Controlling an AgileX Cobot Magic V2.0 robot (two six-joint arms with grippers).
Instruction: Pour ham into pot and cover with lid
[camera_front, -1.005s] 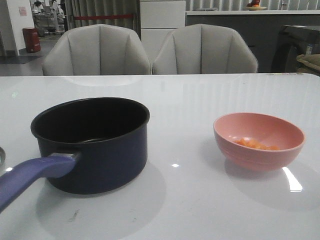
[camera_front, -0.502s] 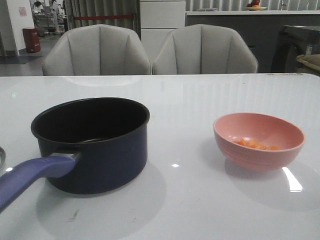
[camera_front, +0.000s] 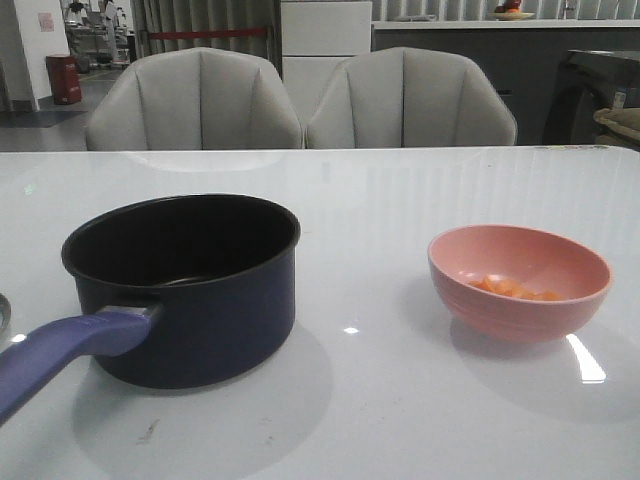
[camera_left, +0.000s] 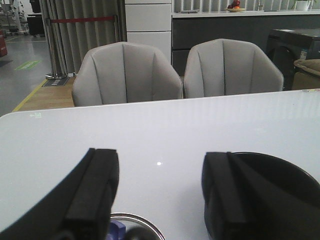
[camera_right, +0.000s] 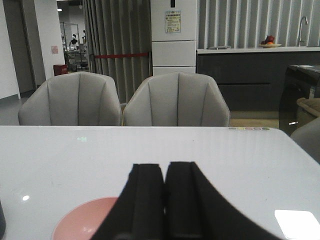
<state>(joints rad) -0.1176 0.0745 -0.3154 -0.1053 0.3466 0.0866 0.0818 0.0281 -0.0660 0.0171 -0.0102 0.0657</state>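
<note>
Front view ham (camera_front: 512, 289) in bowl (camera_front: 519, 281), left wrist lid (camera_left: 132, 227) and saucepan

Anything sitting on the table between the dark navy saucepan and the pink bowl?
No. In the front view, the white table between the dark navy saucepan and the pink bowl is bare, showing only light reflections.

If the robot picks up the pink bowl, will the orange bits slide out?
Probably only when it tips. The pink bowl looks smooth and glossy, so the ham, small loose slices at the bottom, would likely slide easily. Its round sides may be slippery for a claw. It sits wide and low, so a push would likely slide it rather than topple it.
</note>
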